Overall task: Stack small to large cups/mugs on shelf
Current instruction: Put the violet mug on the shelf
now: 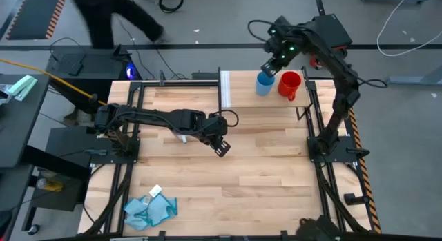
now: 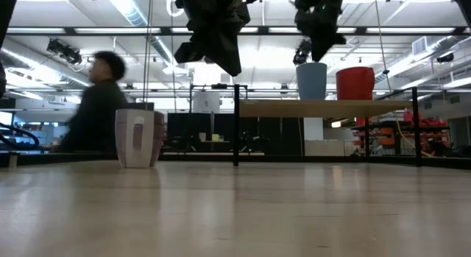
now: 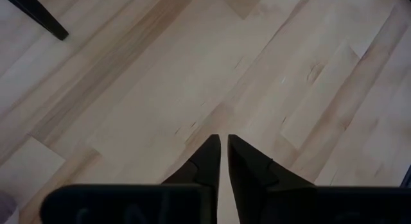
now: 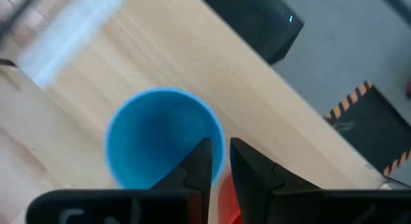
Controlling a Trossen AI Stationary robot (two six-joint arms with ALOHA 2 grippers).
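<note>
Shelf (image 1: 255, 106) work is under way, and we take the light-blue cup (image 1: 264, 83) as our landmark for everything else. It stands upright on the shelf near the far edge, and the red mug (image 1: 289, 84) stands just beside it, toward the right arm's side, its handle toward the near side. Whether the two touch we cannot tell from above; the low view shows a narrow gap between them.

Our right gripper (image 4: 219, 161) hangs directly above the blue cup, over the part of its rim nearest the red mug. Its fingers are close together with only a thin slit between them, and they hold nothing. In the right wrist view we look straight down into the cup's empty bowl.

Our left gripper (image 3: 223, 160) waits well away from the blue cup, out over the bare tabletop (image 1: 207, 179), its fingers likewise nearly touching and empty. The translucent mug (image 2: 137, 138) stands on the tabletop, far from the blue cup and beneath the left arm; the high view mostly hides it.

We judge that two pieces are set on the shelf but not nested, and the third has not reached it. If the blue cup is to go inside a bigger mug, the next move calls for parting the right fingers, lowering one inside and one outside the rim, then closing firmly before lifting clear.
</note>
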